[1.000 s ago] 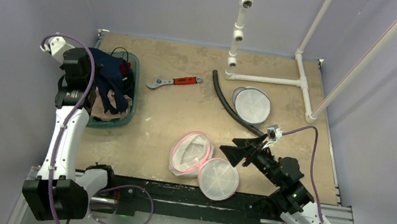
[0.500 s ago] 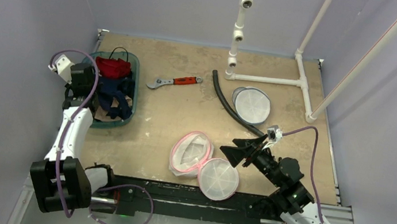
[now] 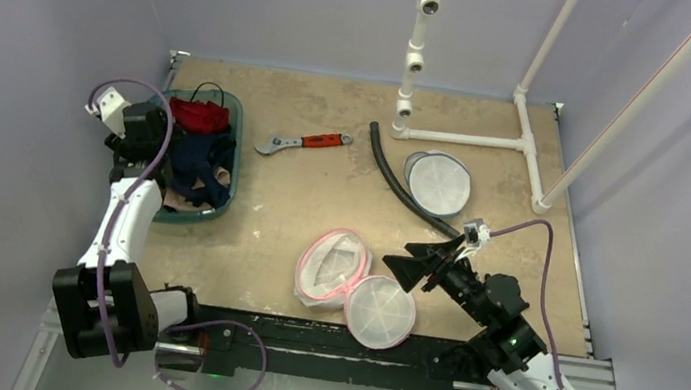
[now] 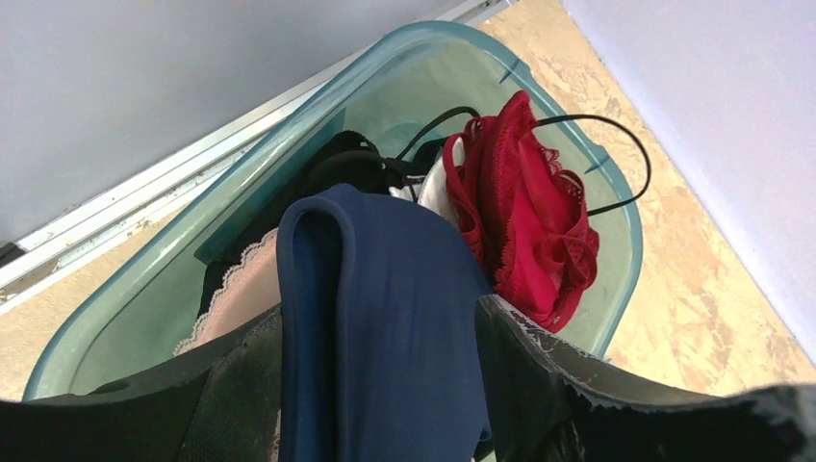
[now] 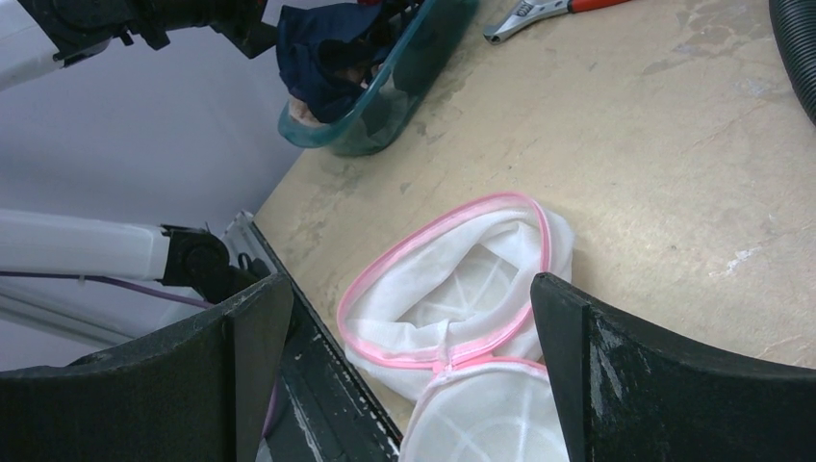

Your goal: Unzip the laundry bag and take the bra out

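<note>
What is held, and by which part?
The right gripper is open, empty. The left gripper has jaws apart around the navy bra over the basket; seemingly no grip.

No legible text, labels, brands or numbers in any view. The wrench point(image 3: 303, 142), well ahead of the right gripper point(image 3: 402, 268), might carry a marking on its red handle, but it's too small to read. Laundry bag point(image 3: 332, 264) just below that gripper: no readable tag.

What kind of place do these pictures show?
Probably a robotics test bench, not a home: a left arm and a right arm bolted to a particleboard table, a white pipe frame, a wrench near a teal basin of underwear.
</note>
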You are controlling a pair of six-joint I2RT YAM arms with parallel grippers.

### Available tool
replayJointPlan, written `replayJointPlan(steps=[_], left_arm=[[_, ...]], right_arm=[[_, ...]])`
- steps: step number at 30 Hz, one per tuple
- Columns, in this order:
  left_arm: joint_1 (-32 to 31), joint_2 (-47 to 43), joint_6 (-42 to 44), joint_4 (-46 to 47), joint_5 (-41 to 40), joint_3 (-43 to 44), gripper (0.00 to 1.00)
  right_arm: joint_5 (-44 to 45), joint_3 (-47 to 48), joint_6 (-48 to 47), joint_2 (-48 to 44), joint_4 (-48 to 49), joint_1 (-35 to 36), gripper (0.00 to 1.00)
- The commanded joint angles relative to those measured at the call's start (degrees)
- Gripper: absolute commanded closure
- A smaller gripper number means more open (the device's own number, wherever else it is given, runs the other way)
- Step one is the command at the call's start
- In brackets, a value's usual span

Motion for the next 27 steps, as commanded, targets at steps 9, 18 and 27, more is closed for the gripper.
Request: replayJointPlan(steps=[9, 18, 27], left_arm=[[-0.63, -12.03, -2.62, -14.56, 2.71, 11.97, 0.34], [-1.12, -15.06, -6.24, -9.87, 15.9, -2.68, 0.91], [-1.57, -17.31, -3.64, -5.99, 18.51, -9.01, 0.97]], right_arm=[[-0.33, -0.05, -0.39, 1.27, 2.98, -0.07, 0.04], [-2.1, -0.57, 0.73, 6.05, 7.73, -0.07, 0.04], [2.58, 1.71, 1.04, 5.81, 0.83, -0.07, 0.04]])
